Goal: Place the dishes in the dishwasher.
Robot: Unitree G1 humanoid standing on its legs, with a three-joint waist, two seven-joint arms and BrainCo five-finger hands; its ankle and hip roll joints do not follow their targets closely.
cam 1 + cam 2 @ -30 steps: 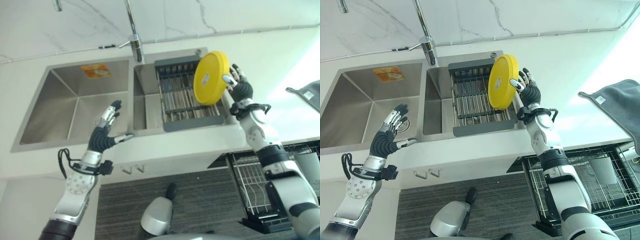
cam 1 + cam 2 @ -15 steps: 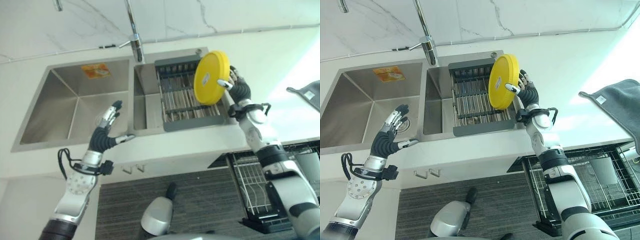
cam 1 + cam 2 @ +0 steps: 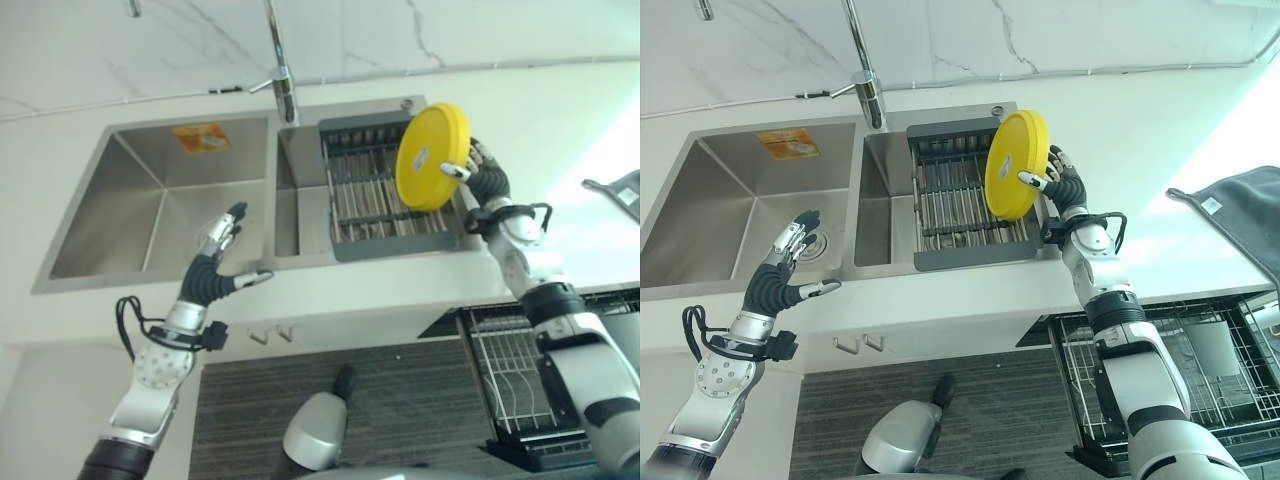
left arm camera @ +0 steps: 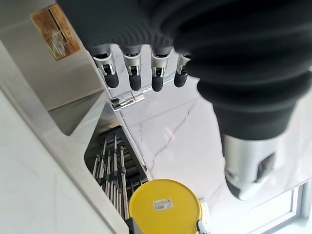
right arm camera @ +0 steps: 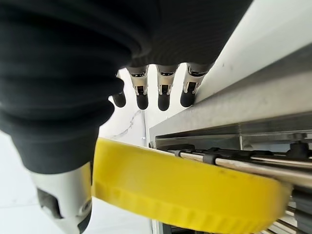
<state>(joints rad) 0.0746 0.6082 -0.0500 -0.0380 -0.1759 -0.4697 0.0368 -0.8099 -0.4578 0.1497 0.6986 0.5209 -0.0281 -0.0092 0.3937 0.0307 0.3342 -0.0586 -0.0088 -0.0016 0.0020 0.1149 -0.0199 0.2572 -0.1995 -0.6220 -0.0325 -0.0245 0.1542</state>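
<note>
**One yellow plate standing in the sink rack**

White counter holds a steel double sink (image 3: 150, 215) with one faucet (image 3: 280, 70). I see one yellow plate (image 3: 1015, 165) standing upright in the grey drying rack (image 3: 380, 195), my right hand open around its edge, thumb at its face. My left hand (image 3: 215, 255) hovers near the sink's front edge, fingers spread and empty. Dishwasher rack (image 3: 1200, 370) stands pulled out below; grey cloth (image 3: 1240, 215) lies at right.

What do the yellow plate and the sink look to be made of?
The yellow plate, between the right hand's open fingers, looks like plastic: opaque, uniform colour, matte. The sink looks like brushed stainless steel: grey, with soft reflections.
</note>
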